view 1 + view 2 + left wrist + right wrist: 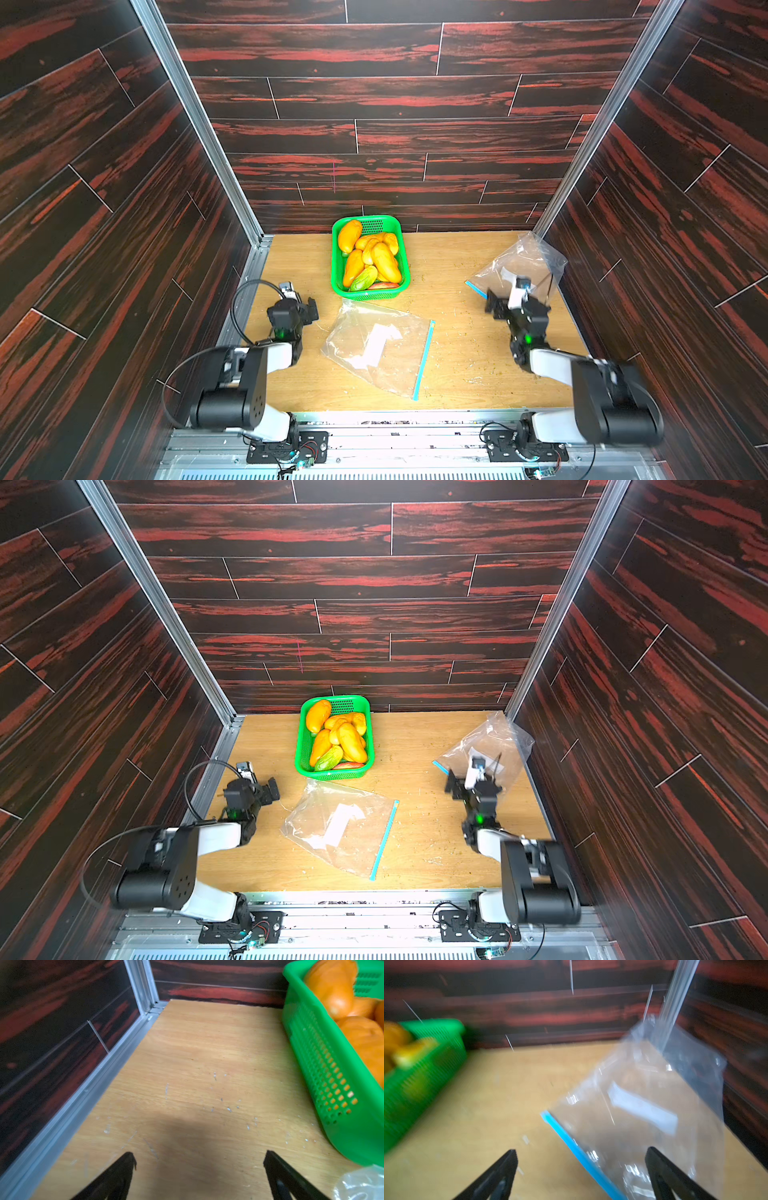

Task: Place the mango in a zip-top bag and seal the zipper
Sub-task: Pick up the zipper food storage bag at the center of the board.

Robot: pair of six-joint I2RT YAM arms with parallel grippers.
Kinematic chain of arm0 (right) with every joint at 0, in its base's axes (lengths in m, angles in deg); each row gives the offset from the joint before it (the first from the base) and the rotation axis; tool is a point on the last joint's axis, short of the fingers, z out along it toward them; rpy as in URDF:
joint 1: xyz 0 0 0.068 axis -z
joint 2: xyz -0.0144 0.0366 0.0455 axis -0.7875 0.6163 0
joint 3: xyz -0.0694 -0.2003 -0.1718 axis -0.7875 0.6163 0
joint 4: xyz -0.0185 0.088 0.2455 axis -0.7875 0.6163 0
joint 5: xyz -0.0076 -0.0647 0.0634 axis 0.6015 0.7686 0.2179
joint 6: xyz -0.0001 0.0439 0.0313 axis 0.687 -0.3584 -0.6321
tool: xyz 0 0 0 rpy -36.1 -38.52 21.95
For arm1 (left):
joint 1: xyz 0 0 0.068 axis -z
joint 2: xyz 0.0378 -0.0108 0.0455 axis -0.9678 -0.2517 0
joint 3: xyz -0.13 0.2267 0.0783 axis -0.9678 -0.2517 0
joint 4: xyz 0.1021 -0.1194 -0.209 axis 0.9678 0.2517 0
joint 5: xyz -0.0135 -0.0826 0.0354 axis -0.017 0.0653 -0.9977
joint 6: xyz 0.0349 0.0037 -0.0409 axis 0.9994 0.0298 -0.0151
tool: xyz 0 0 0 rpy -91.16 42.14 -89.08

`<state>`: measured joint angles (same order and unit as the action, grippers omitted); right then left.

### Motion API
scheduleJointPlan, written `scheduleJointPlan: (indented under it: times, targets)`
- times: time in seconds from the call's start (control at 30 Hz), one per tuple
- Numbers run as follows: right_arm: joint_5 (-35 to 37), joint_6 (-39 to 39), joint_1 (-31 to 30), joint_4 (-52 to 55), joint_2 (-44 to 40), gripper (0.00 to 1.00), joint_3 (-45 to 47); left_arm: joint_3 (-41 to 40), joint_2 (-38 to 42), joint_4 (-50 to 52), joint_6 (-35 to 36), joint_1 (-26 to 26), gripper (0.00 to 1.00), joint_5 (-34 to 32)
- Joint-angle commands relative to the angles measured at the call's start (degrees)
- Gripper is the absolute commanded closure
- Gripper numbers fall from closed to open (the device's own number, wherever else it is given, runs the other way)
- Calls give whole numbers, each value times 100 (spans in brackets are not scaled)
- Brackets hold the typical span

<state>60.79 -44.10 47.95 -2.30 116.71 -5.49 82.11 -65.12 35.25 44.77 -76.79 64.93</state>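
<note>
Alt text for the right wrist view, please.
The open, empty right gripper hangs by the blue zipper strip of a clear zip-top bag. The bag leans up against the wall; a blurred green basket of mangoes sits off to the side.

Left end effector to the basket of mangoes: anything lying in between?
Only bare, scuffed table lies between the left end effector and the green basket of mangoes, clearest in the left wrist view. The flat zip-top bag's corner sits beside that stretch.
</note>
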Motion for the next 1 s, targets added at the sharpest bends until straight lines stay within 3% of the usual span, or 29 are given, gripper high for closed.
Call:
scheduleJointPlan:
  times: [0.0, 0.03, 0.07, 0.17, 0.23, 0.33, 0.5, 0.63, 0.83, 0.97]
  targets:
    - [618, -2063, 8, 2327, -407, 2, -1046, 1402, 902, 2813, -1621, 40, 0, -886]
    - [360, -2504, 18, 2931, -375, 2, -1321, 1851, 965, 3747, -2224, 36, 0, -927]
    - [-381, -2446, 37, 3019, -323, 2, -1392, 2166, 968, 4423, -2715, 40, 0, -849]
    - [-1775, -2650, -306, 2785, -356, 2, -1163, 2158, 989, 4486, -2822, 60, 0, 487]
    - [-1478, -2474, -919, 3569, -307, 2, -1401, 1943, 980, 4385, -2882, 152, 0, 1135]
    - [-1363, -2454, -1728, 4164, -326, 3, -1314, 1878, 865, 4753, -2880, 567, 0, 1440]
    - [-2237, -2881, -2317, 4002, -482, 11, -579, 1449, 842, 4839, -2727, 1473, 0, 1669]
    - [-2896, -3390, -2513, 3244, -396, 18, -39, 908, 797, 4523, -2800, 1672, 1, 1956]
    - [-3067, -3608, -2653, 2798, -76, 23, 189, 914, 312, 4466, -2744, 1944, 18, 2034]
    - [-3067, -3695, -2657, 2596, 138, 28, 220, 882, 182, 4170, -2917, 2008, 44, 2219]
